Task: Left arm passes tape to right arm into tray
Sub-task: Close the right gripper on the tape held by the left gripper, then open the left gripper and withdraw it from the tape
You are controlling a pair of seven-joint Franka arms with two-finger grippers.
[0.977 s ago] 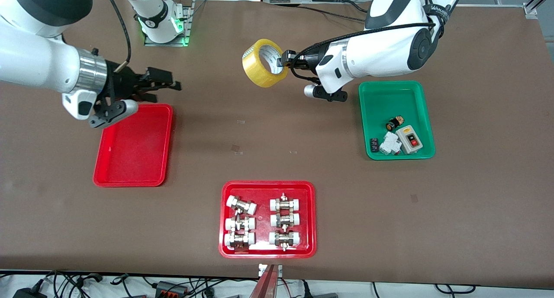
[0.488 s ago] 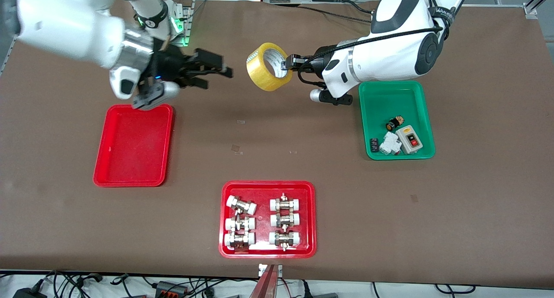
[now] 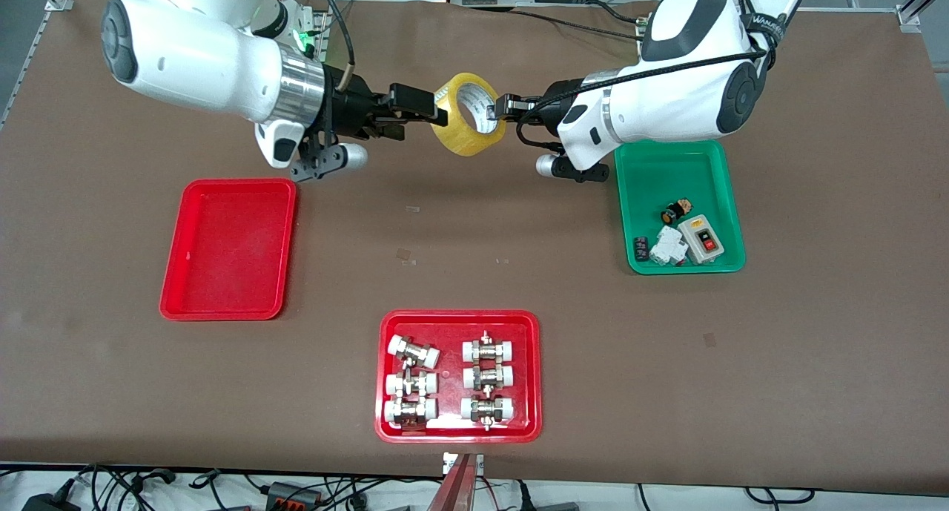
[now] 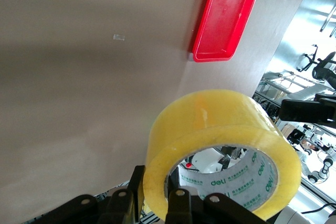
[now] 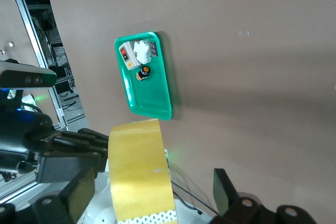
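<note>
The yellow tape (image 3: 465, 137) hangs in the air over the table's middle, near the robots' bases. My left gripper (image 3: 495, 112) is shut on the roll's wall, one finger inside the hole and one outside (image 4: 131, 190). The tape (image 4: 210, 129) fills the lower right part of the left wrist view. My right gripper (image 3: 419, 118) is open and straddles the roll's other edge. In the right wrist view the tape (image 5: 140, 174) stands between its spread fingers (image 5: 223, 186), with gaps on both sides. The empty red tray (image 3: 230, 251) lies toward the right arm's end and also shows in the left wrist view (image 4: 226, 19).
A green tray (image 3: 667, 170) with small electrical parts lies below the left arm; it also shows in the right wrist view (image 5: 152, 98). A red tray (image 3: 460, 317) with white-capped metal fittings lies near the front edge. Cables run along the table's front edge.
My right arm has swung from over the red tray to the tape, and its open fingers now straddle the roll. My left gripper has shifted the tape slightly toward its own end.
</note>
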